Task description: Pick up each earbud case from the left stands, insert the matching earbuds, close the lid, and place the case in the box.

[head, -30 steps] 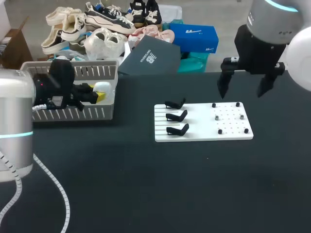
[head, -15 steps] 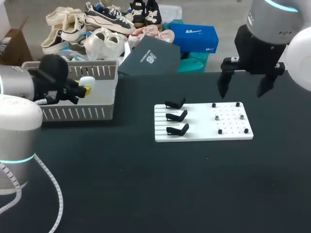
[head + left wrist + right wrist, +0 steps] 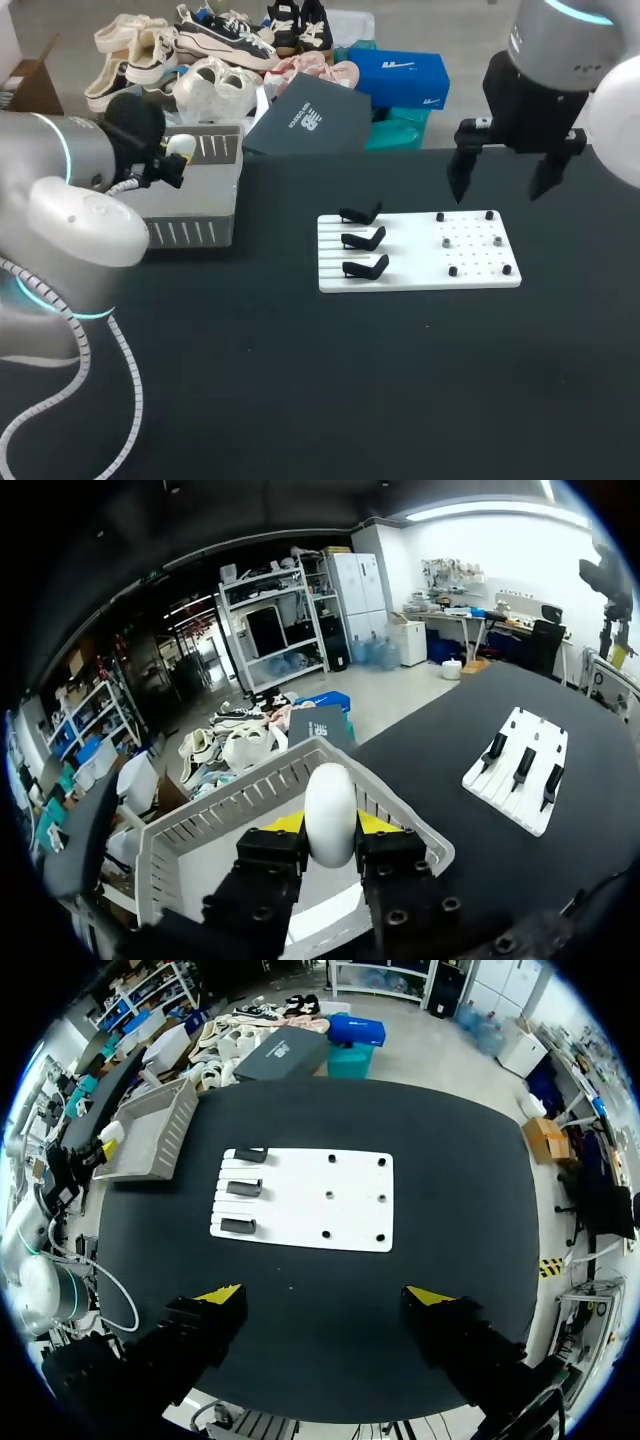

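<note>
White earbud case [image 3: 330, 813] clamped between left fingers [image 3: 285, 823] over the basket [image 3: 215, 805]; right fingers [image 3: 222, 1294] spread, empty.

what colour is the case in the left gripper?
White. The case shows best in the left wrist view.

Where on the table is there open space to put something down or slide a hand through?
Bare: the broad near strip of table, in front of the white board, and the gap between the basket and the board. Crowded: the stands on the board's left, the pegs on its right. The left gripper holds an earbud case over the basket.
</note>
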Available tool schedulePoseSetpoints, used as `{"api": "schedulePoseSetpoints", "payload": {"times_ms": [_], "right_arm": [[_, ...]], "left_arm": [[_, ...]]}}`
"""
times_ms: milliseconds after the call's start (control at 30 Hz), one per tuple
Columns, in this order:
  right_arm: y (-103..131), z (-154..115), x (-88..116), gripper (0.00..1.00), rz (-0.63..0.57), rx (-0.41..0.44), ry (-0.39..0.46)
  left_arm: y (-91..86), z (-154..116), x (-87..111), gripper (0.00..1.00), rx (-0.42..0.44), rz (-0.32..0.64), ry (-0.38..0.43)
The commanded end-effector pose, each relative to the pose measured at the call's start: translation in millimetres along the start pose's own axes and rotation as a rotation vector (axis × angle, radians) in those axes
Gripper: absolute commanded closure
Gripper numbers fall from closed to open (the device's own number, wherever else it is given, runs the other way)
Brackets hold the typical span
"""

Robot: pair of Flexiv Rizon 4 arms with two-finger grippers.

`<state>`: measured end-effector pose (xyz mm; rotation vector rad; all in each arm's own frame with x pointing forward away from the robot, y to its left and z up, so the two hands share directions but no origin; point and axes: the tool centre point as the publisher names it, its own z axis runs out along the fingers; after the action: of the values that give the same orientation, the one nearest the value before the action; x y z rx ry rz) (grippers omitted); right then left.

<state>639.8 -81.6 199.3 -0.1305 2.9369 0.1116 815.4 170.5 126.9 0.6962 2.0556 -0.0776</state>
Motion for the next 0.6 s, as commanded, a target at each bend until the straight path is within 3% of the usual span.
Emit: {"api": "schedulePoseSetpoints", "payload": {"times_ms": [33, 67, 167, 233, 267, 300, 367, 600], "right_arm": [[-0.7, 0.0, 1.9, 0.0, 0.001, -0.001, -0.005], [-0.7, 0.0, 1.9, 0.0, 0.001, -0.001, -0.005], [-0.7, 0.0, 1.9, 0.0, 0.001, -0.001, -0.005], [-0.7, 0.0, 1.9, 0.0, 0.001, -0.001, -0.005], [-0.7, 0.0, 1.9, 0.0, 0.001, -0.001, -0.005], [-0.7, 0.0, 1.9, 0.0, 0.001, -0.001, -0.005], [-0.7, 0.0, 1.9, 0.0, 0.001, -0.001, -0.005], [-0.7, 0.0, 1.9, 0.0, 0.001, -0.001, -0.005]], "left_arm": [[6.6, 35.7, 0.1, 1.0, -0.012, -0.007, 0.166], [7.6, 38.5, 3.6, 1.0, -0.014, -0.017, 0.172], [8.5, 46.4, 14.3, 0.82, -0.004, -0.037, 0.184], [7.5, 49.0, 20.7, 0.59, 0.001, -0.047, 0.182], [7.3, 50.0, 22.6, 0.44, 0.002, -0.047, 0.182], [6.4, 49.6, 25.1, 0.05, 0.002, -0.05, 0.183], [5.7, 48.0, 26.1, 0.0, 0.004, -0.05, 0.173], [-10.0, 21.4, 11.5, 0.0, 0.034, 0.01, 0.093]]}}
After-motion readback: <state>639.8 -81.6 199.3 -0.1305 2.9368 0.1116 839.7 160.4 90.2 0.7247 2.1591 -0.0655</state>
